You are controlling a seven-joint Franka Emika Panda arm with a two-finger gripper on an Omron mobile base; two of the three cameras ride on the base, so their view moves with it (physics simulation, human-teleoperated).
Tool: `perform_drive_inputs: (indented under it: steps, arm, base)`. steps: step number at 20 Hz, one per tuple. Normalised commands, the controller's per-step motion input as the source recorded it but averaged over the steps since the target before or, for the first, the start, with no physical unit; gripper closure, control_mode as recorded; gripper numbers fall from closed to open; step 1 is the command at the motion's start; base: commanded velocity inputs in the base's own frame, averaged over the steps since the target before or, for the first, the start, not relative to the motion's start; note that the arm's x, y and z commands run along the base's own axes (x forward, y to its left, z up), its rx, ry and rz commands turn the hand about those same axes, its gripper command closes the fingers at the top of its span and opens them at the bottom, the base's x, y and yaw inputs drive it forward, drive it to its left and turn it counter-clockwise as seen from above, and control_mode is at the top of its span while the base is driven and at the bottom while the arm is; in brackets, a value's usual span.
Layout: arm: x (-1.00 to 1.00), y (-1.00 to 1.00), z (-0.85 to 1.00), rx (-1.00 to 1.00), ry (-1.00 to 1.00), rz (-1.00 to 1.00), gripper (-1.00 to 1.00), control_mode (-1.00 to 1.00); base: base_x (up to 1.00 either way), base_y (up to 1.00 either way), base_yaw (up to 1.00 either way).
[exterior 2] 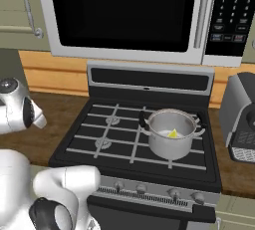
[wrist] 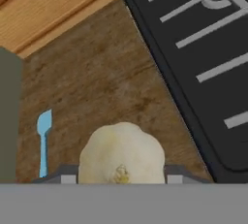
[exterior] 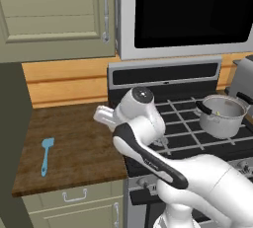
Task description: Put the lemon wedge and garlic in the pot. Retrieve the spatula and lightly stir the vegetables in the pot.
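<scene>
no readable writing; tool [wrist: 121, 182] grips garlic [wrist: 121, 152] above counter [wrist: 101, 82].

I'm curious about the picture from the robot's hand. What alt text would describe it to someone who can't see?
A pale garlic bulb sits between the gripper's two dark finger tips, seen from above a brown wooden counter. A light-blue spatula lies on the counter at left, and the black stove runs along the right.
</scene>
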Motion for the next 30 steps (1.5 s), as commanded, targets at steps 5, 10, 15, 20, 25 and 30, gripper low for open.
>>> perform_drive_inputs:
  steps: [5,10,15,20,25,30]
  arm:
    - [-0.35,-1.00,0.64,0.08,0.00,-0.28,1.00,-1.00]
    - [-0.27,-1.00,0.63,0.00,0.05,-0.32,1.00,-1.00]
    - [-0.27,-1.00,0.81,0.06,0.17,-0.29,1.00,-1.00]
    - [-0.18,-1.00,0.54,0.02,0.12,-0.16,1.00,-1.00]
    - [-0.12,-1.00,0.13,0.00,0.04,-0.01,1.00,-1.00]
    - [0.00,-1.00,-0.05,0.00,0.00,0.10,1.00,-1.00]
  base:
    - [0.00,0.00,0.00]
    - [0.00,0.00,0.00]
    - [0.00,0.00,0.00]
    - [0.00,0.00,0.00]
    - [0.00,0.00,0.00]
    - [0.00,0.00,0.00]
